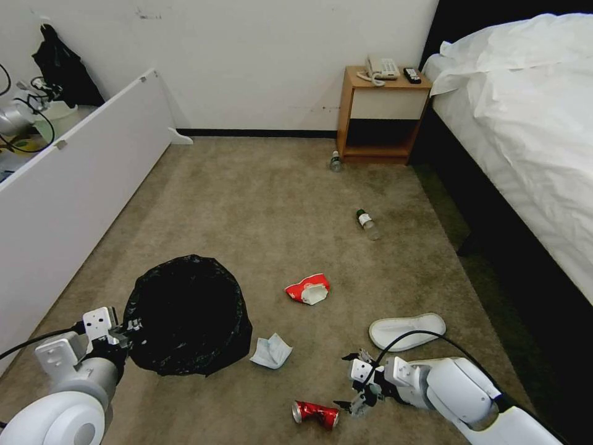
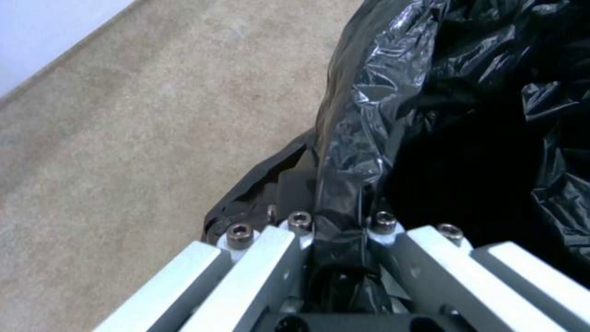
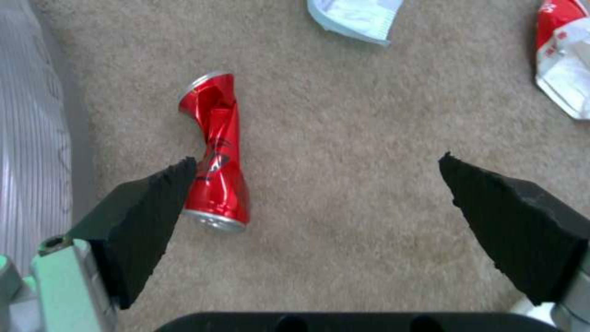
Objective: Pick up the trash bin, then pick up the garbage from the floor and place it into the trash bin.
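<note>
Crushed red can (image 3: 215,152) beside wide-open right tool (image 3: 316,193); left tool (image 2: 335,230) clamping trash bin (image 1: 185,312) rim.

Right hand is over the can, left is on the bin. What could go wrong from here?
1. The crushed can lies beside one pad of the open right hand, not between the pads; closing now would likely miss it or knock it away.
2. The left hand pinches the bin at its bag-covered rim; the crinkly plastic may slip or tear.
</note>
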Controlling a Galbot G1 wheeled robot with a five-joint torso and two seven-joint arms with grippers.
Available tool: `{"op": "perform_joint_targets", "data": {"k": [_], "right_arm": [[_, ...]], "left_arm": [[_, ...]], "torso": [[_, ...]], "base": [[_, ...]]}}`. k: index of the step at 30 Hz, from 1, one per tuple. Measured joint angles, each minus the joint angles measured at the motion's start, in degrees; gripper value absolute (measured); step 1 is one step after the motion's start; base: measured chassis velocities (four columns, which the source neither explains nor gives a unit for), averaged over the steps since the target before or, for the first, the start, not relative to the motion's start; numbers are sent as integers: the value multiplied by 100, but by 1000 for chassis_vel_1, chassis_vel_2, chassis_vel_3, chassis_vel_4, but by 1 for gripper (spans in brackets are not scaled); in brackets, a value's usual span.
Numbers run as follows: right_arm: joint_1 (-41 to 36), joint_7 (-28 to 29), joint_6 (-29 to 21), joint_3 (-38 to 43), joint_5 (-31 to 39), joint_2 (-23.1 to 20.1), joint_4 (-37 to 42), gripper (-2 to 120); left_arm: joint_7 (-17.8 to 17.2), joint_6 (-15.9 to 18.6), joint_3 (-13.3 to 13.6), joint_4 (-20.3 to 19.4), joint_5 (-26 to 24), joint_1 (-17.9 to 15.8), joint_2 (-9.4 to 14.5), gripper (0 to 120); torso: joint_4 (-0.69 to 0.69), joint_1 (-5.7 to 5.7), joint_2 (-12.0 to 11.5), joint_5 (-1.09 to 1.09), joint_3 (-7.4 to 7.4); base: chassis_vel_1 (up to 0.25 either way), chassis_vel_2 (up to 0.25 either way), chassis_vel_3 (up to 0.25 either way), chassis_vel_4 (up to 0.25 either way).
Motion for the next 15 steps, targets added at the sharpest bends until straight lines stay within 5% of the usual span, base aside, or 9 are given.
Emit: {"op": "perform_joint_targets", "data": {"k": [15], "right_arm": [[602, -131, 50, -398, 30, 271, -747, 100]], "left_arm": [[2, 0, 0, -16, 46, -2, -41, 1]], "torso": [[1, 0, 0, 1, 0]], "base": [[0, 0, 0, 0]]}}
